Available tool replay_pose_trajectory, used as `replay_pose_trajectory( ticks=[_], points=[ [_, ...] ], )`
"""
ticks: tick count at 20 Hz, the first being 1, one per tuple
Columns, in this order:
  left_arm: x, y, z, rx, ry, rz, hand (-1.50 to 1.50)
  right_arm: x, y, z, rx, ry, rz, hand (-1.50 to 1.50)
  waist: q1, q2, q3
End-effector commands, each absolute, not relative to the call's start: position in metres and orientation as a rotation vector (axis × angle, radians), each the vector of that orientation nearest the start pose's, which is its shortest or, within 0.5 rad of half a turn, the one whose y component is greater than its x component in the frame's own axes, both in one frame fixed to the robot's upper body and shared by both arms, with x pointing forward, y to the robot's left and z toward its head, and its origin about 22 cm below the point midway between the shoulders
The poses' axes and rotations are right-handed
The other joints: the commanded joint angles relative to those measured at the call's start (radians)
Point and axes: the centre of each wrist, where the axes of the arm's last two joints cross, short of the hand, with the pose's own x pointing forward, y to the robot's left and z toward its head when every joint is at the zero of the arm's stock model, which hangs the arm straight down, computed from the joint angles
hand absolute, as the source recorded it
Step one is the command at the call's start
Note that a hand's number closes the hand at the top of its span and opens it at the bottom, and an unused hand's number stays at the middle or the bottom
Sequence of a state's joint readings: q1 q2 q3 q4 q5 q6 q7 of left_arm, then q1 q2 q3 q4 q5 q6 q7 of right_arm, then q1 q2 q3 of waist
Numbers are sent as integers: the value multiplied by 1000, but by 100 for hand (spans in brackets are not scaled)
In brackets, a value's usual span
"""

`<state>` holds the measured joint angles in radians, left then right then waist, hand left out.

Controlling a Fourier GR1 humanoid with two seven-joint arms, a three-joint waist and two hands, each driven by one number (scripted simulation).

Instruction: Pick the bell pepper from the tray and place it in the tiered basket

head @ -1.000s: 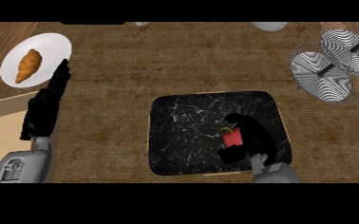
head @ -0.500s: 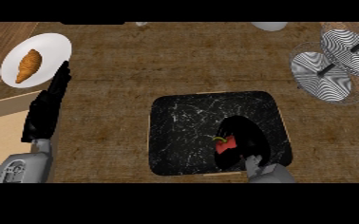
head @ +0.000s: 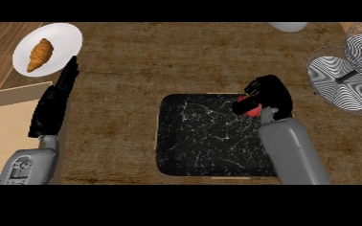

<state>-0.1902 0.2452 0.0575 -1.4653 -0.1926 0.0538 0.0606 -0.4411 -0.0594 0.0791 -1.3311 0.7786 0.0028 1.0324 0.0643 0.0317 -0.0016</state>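
Over the tray's (head: 212, 143) far right corner, right hand (head: 272, 96) curled round the bell pepper (head: 249, 106); fingers and thumb clamped on it, only a small red patch showing between them; cannot tell whether the pepper touches the tray or is clear of it; grey right forearm (head: 291, 151) comes in from the worktop's (head: 176, 62) near edge and crosses the tray's right side; tray is dark, marbled, square with rounded corners, sits toward the near edge, right of centre; tiered basket (head: 339, 76) at the worktop's right edge, toward the far side, black-and-white striped tiers, partly cut off by the view; well apart from the hand and pepper; left hand (head: 56, 100) near the worktop's left edge, fingers straight and together, pointing toward the far side, holding nothing; left forearm (head: 28, 165) at the near left corner; white plate (head: 60, 40) at the far left corner with a croissant (head: 39, 54) lying on it; left fingertips end just beside the plate's near rim; pale round object (head: 288, 26) at the far edge, toward the right, mostly cut off, cannot tell what it is.
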Motion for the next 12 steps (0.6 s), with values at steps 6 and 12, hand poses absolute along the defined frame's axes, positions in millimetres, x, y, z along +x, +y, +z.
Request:
replay_pose_trajectory(
  ticks=[6, 12],
  points=[
    [296, 270, 46, 352, -1601, -311, 0, 406, -211, 153, -1204, -846, -127, 150, 60, 14, -2],
    [302, 264, 48, 343, -1610, -329, 0, 431, -214, 209, -1519, -931, -249, 150, 64, 13, -3]
  ],
)
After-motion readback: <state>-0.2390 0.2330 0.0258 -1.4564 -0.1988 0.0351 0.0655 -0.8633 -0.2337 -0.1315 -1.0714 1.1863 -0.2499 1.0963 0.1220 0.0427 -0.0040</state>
